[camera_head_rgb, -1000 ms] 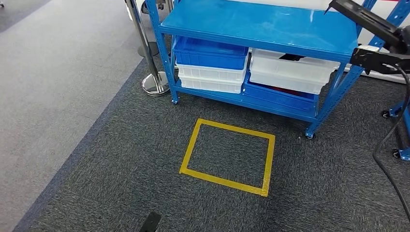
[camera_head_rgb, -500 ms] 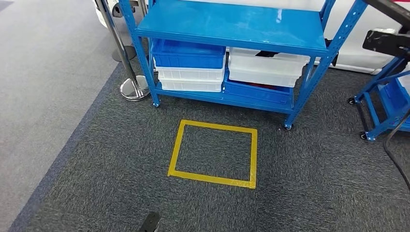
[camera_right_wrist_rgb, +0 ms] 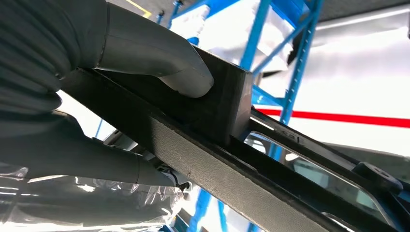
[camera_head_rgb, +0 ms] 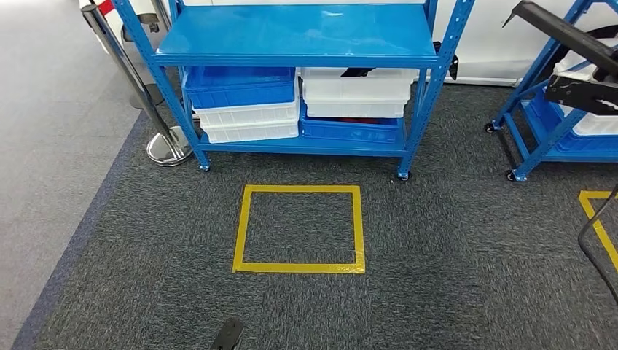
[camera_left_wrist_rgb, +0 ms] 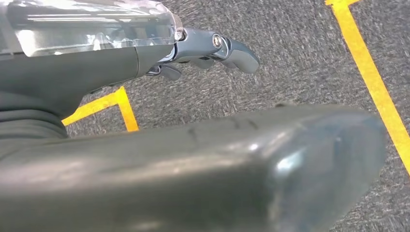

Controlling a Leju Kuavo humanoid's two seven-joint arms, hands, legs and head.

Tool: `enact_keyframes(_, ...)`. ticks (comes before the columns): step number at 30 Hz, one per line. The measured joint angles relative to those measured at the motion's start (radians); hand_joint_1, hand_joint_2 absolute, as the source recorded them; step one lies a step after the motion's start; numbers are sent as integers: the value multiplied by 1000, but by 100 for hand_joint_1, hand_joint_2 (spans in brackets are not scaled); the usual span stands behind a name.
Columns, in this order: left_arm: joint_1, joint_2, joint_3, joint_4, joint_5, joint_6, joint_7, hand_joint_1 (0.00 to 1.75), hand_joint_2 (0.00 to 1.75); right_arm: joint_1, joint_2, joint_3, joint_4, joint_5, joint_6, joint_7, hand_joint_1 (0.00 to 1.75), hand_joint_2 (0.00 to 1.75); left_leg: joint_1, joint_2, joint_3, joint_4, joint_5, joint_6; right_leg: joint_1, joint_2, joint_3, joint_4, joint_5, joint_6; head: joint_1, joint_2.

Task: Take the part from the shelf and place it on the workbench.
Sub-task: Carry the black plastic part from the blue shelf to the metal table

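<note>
My right hand (camera_right_wrist_rgb: 63,92) grips a long black part (camera_right_wrist_rgb: 208,159); its thumb (camera_right_wrist_rgb: 164,63) presses on the part's raised block. In the head view the same black part (camera_head_rgb: 565,35) juts in at the upper right, above the carpet. My left hand (camera_left_wrist_rgb: 121,63) hangs over the grey carpet with its fingers (camera_left_wrist_rgb: 232,48) stretched out and nothing in them. The blue shelf (camera_head_rgb: 299,33) stands straight ahead, with blue and white bins (camera_head_rgb: 248,109) stacked on its lower level.
A yellow taped square (camera_head_rgb: 299,228) marks the carpet in front of the shelf. A second blue wheeled rack (camera_head_rgb: 543,109) stands at the right, with another yellow mark (camera_head_rgb: 601,219) near it. A chrome stanchion (camera_head_rgb: 166,146) stands left of the shelf. A black cable (camera_head_rgb: 594,226) loops at the right edge.
The whole picture has shifted: the camera turned, so the shelf now sits square and further left, and the yellow mark near the second rack has come into view. The right hand still holds the part.
</note>
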Motion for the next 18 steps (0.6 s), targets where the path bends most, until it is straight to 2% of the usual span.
enact_keyframes(1, 1, 0, 1, 0, 0, 2, -1, 0, 0, 14, 0, 1, -1, -2, -10, 0, 175, 175, -1, -3, -1, 4, 10, 4, 2, 11, 0, 0, 1, 0, 0, 0)
enact_keyframes(2, 1, 0, 2, 0, 0, 3, -2, 0, 0, 28, 1, 1, -2, -3, -21, 1, 175, 175, -2, -7, 15, -31, 37, 11, 5, 22, 0, 0, 2, -1, 0, 0)
enact_keyframes(3, 1, 1, 3, 0, 0, 4, -4, 0, 0, 42, 2, 1, -3, -3, -33, 2, 175, 175, -3, -20, 45, -98, 76, 22, 7, 34, 0, 0, 3, 0, 0, 0)
enact_keyframes(5, 3, 5, 6, 0, 0, 6, -7, 0, 0, 62, 3, 2, -5, -3, -54, 7, 175, 175, -5, -69, 104, -225, 131, 46, 7, 53, -2, 0, 8, 5, 0, 0)
enact_keyframes(6, 5, 8, 8, 0, 0, 6, -7, 0, 0, 71, 3, 2, -5, -3, -61, 9, 175, 175, -8, -87, 119, -261, 142, 54, 2, 62, -5, -1, 11, 11, 0, 0)
enact_keyframes(7, 6, 9, 9, 0, 0, 5, -7, 0, 0, 79, 2, 2, -4, -3, -65, 11, 175, 175, -9, -94, 125, -274, 143, 57, -3, 72, -9, -3, 16, 18, 0, 0)
enact_keyframes(8, 8, 9, 10, 0, 0, 4, -6, 0, 0, 87, 0, 1, -4, -4, -67, 11, 175, 175, -12, -86, 128, -284, 147, 56, -7, 82, -11, -8, 22, 27, 0, 0)
enact_keyframes(9, 8, 9, 12, 0, 0, 4, -6, 0, 0, 96, -5, 0, -4, -6, -69, 11, 175, 175, -11, -74, 133, -299, 152, 54, -10, 83, -13, -11, 25, 33, 0, 0)
enact_keyframes(10, 8, 10, 12, 0, 0, 3, -6, 0, 0, 103, -11, -1, -4, -8, -73, 9, 175, 175, -9, -63, 138, -315, 160, 54, -8, 69, -18, -8, 21, 37, 0, 0)
enact_keyframes(11, 9, 10, 13, 0, 0, 3, -6, 0, 0, 108, -17, -2, -4, -11, -77, 8, 175, 175, -7, -51, 142, -331, 168, 53, -5, 46, -29, 12, 6, 40, 0, 0)
enact_keyframes(13, 12, 10, 14, 0, 0, 2, -6, 0, 0, 115, -25, -4, -3, -15, -85, 5, 175, 175, -6, -29, 144, -344, 177, 55, -2, -3, -75, 110, -53, 44, 0, 0)
enact_keyframes(14, 14, 10, 14, 0, 0, 1, -7, 0, 0, 121, -28, -4, -3, -17, -87, 4, 175, 175, -6, -16, 142, -343, 178, 55, -3, -12, -103, 174, -83, 48, 0, 0)
enact_keyframes(15, 16, 10, 14, 0, 0, 0, -7, 0, 0, 132, -32, -4, -2, -19, -87, 3, 175, 175, -6, -5, 140, -341, 177, 54, -4, -16, -121, 220, -97, 53, 0, 0)
enact_keyframes(16, 17, 9, 14, 0, -1, -3, -9, 0, 0, 145, -40, -5, -3, -21, -88, 3, 175, 175, -5, 7, 138, -338, 176, 53, -5, -19, -122, 233, -95, 57, 0, 0)
enact_keyframes(17, 17, 8, 14, 0, -2, -5, -10, 0, 0, 161, -50, -7, -5, -24, -90, 3, 175, 175, -4, 17, 136, -333, 173, 51, -7, -25, -102, 205, -75, 61, 0, 0)
enact_keyframes(18, 17, 6, 14, 0, -4, -6, -11, 0, 0, 176, -61, -10, -8, -26, -93, 3, 175, 175, -3, 26, 134, -326, 169, 47, -8, -37, -64, 144, -46, 64, 0, 0)
